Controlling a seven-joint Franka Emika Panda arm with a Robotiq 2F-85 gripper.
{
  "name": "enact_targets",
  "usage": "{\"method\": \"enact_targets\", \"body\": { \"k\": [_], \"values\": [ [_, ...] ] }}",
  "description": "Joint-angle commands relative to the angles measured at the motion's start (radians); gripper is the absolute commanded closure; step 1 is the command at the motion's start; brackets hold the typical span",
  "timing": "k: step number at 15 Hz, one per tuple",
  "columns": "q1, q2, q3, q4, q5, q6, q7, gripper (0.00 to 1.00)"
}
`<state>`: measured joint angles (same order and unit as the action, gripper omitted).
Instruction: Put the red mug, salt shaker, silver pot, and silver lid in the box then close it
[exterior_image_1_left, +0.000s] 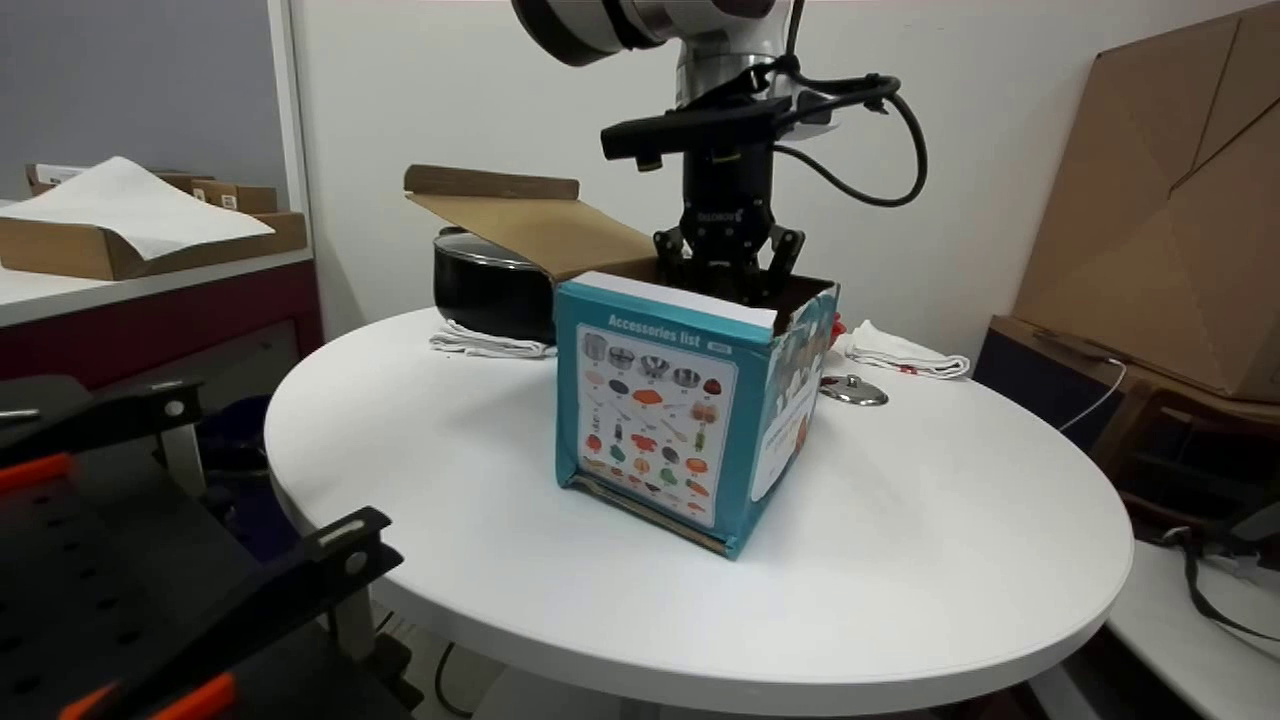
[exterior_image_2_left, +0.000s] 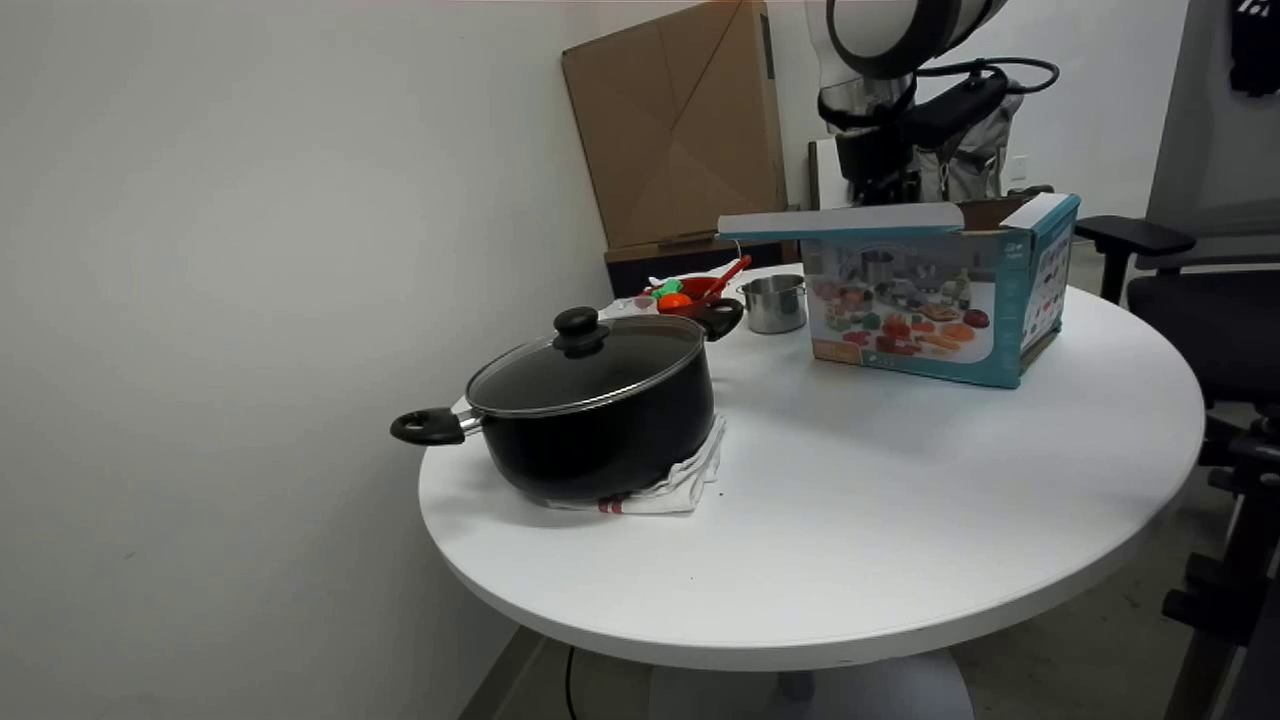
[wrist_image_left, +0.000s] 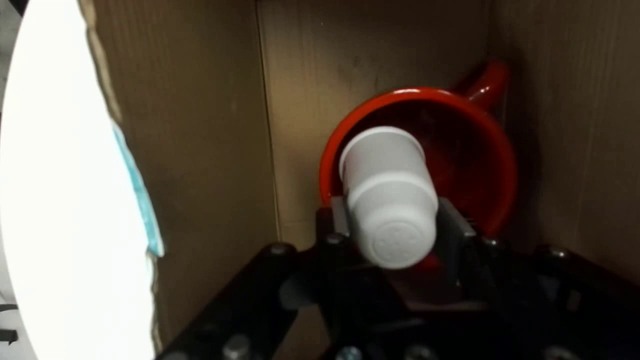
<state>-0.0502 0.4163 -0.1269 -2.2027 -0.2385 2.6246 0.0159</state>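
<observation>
In the wrist view, my gripper (wrist_image_left: 396, 220) is shut on the white salt shaker (wrist_image_left: 392, 195), its pads on either side. The shaker is tilted and overlaps the mouth of the red mug (wrist_image_left: 462, 160), which stands in the box with its handle towards a wall; whether the two touch I cannot tell. In both exterior views the fingers reach down into the blue box (exterior_image_1_left: 660, 430) and their tips are hidden. A long flap (exterior_image_1_left: 545, 225) of the box sticks out sideways, open. The silver pot (exterior_image_2_left: 775, 305) stands beside the box, and the silver lid (exterior_image_1_left: 853, 390) lies on the table.
A black pot with a glass lid (exterior_image_2_left: 600, 430) sits on a folded towel (exterior_image_2_left: 690, 480), near the open flap. Behind the silver pot is a red bowl (exterior_image_2_left: 708, 290) with toy food. Another white towel (exterior_image_1_left: 905, 352) lies near the lid. Cardboard walls (wrist_image_left: 200, 125) surround the gripper.
</observation>
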Motion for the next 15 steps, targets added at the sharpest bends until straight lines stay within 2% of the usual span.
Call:
{"method": "enact_targets", "body": {
  "k": [1,2,3,7,11,15],
  "values": [
    [0.013,0.025,-0.003,-0.001,-0.002,0.019,0.006,0.82],
    [0.015,0.028,-0.003,-0.004,-0.001,0.016,0.008,0.5],
    [0.018,0.032,-0.004,-0.002,0.0,0.012,0.012,0.31],
    [0.018,0.029,-0.001,-0.003,0.006,0.008,0.003,0.02],
    [0.004,-0.023,0.017,-0.003,0.042,-0.038,-0.017,0.0],
    [-0.017,-0.098,0.039,0.019,0.108,-0.143,-0.041,0.0]
  ]
}}
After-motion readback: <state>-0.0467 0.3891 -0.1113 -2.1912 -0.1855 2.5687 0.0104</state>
